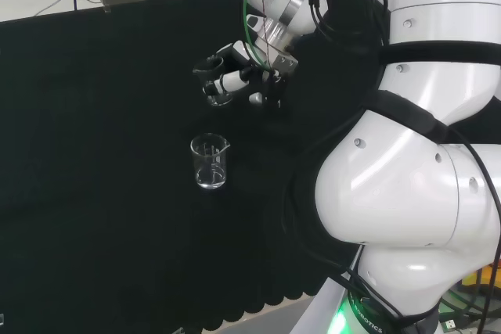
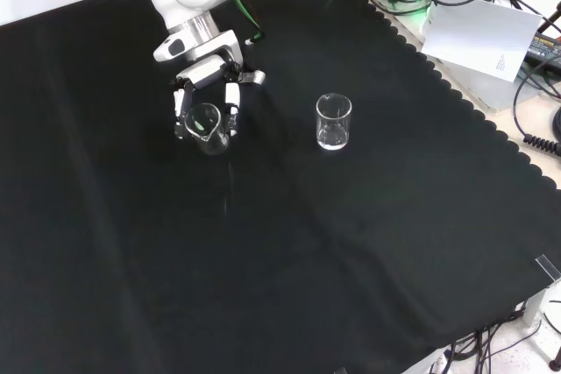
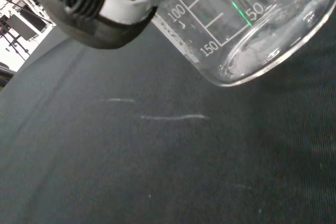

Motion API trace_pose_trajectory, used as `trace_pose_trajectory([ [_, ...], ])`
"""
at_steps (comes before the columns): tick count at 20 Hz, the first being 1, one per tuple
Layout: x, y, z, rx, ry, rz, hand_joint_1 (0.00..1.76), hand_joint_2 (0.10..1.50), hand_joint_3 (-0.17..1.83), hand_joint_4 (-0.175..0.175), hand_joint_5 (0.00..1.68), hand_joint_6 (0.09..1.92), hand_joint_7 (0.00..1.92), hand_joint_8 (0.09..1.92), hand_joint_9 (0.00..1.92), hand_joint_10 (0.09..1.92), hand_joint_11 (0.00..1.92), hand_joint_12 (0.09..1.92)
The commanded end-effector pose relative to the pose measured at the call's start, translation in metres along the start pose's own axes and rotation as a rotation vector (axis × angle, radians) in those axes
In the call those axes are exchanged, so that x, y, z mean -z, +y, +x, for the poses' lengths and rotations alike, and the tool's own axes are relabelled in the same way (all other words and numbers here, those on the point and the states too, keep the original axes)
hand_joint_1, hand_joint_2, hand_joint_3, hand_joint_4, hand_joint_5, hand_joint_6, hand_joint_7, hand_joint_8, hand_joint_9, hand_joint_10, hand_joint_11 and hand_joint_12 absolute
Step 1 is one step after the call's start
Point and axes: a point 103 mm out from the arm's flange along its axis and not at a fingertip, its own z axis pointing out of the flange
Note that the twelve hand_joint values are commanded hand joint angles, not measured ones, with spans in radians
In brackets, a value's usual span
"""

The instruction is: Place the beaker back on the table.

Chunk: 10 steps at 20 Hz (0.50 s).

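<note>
Beaker (image 2: pixel 207 120) hangs tilted above the worktop (image 2: pixel 289 251), hand (image 2: pixel 207 85) fingers curled round it — let go now, it topples or rolls.

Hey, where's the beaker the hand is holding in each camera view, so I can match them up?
Head view: held beaker upper centre, in the hand.
Front view: upper left, within the fingers.
Wrist view: close up, tilted above the cloth.
Shared landmark: the free-standing beaker on the cloth.
</note>
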Motion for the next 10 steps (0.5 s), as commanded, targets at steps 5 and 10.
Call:
trace_pose_trajectory([
  [5, -0.0082, -0.0026, -0.0060, -0.001, 0.014, 0.035, 1.31, 1.04, -0.17, -0.126, 1.25, 0.51, 1.57, 0.11, 1.52, 0.45, 1.35, 0.54],
  [10, -0.0090, -0.0056, -0.0083, 0.001, 0.010, 0.044, 1.31, 1.04, -0.17, -0.107, 1.24, 0.53, 1.58, 0.09, 1.52, 0.43, 1.35, 0.54],
])
